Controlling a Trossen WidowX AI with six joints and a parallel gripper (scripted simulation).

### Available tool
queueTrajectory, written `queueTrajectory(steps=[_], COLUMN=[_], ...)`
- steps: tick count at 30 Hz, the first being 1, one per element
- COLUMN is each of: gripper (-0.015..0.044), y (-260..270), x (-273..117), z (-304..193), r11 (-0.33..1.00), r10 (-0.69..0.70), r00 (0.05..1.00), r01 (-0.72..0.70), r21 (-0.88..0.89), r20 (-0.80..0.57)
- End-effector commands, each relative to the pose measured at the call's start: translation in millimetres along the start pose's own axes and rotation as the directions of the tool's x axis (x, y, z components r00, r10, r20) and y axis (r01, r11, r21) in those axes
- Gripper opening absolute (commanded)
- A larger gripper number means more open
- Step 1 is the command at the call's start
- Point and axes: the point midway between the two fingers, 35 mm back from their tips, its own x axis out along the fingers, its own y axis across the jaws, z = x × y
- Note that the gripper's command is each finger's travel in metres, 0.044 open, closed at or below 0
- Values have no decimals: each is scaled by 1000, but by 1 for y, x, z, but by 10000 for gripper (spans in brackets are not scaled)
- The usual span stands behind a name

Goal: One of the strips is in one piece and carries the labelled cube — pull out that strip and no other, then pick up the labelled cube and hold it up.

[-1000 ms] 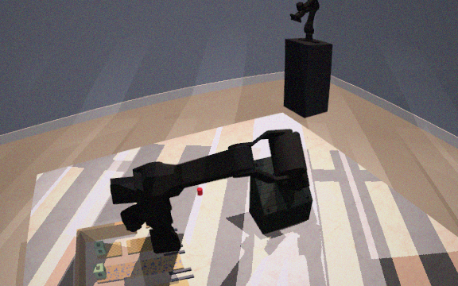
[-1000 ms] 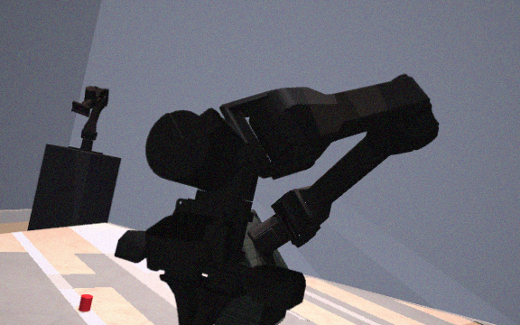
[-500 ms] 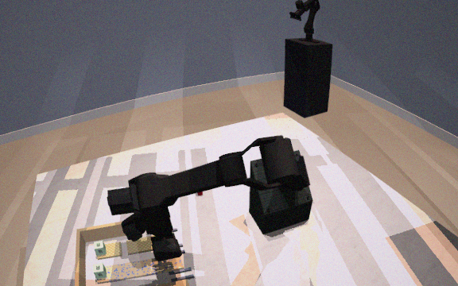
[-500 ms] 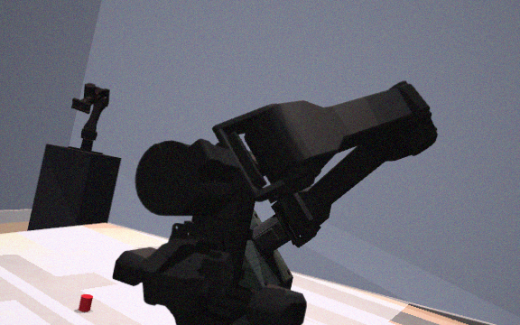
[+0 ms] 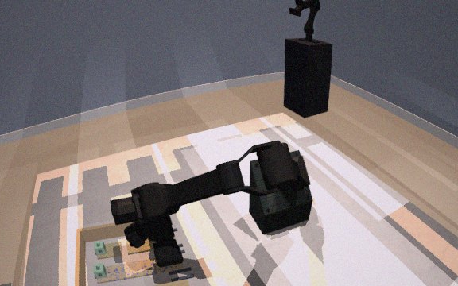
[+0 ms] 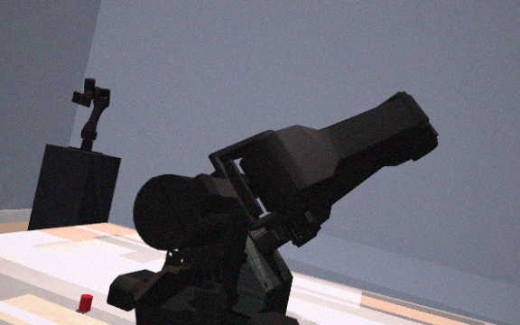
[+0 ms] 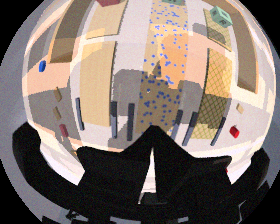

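The speckled strip (image 5: 133, 268) (image 7: 163, 102) looks unbroken and carries a green cube (image 5: 99, 271) (image 7: 172, 1) with a dark mark at its far end. The cross-hatched strip (image 5: 138, 247) (image 7: 219, 72) has a gap before its far piece, which carries another marked green cube (image 5: 99, 248) (image 7: 221, 16). The plain tan strip (image 7: 97, 82) also has a gap; a red cube (image 7: 108, 2) sits on its far piece. My gripper (image 7: 153, 128) is shut, with nothing seen between its tips. They appear over the near end of the speckled strip; contact is unclear.
A wooden wall (image 5: 81, 256) (image 7: 248, 65) borders the strips. Dark upright bars (image 7: 131, 121) (image 7: 191, 129) flank their near ends. A red cylinder (image 6: 86, 302) (image 7: 234, 132) and a tan block (image 7: 240, 108) lie right in the wrist view; a blue piece (image 7: 42, 65) lies left.
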Motion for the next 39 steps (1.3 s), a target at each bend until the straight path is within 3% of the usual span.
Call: queueTrajectory(steps=[1, 19, 39], gripper=[0, 0, 0], y=[-4, -5, -5], x=[9, 38, 38], z=[-3, -6, -6], r11=[1000, 1000, 1000], r10=[-6, -3, -2], r00=[1000, 1000, 1000], r01=[6, 3, 3], r21=[15, 15, 15], r20=[-11, -11, -11])
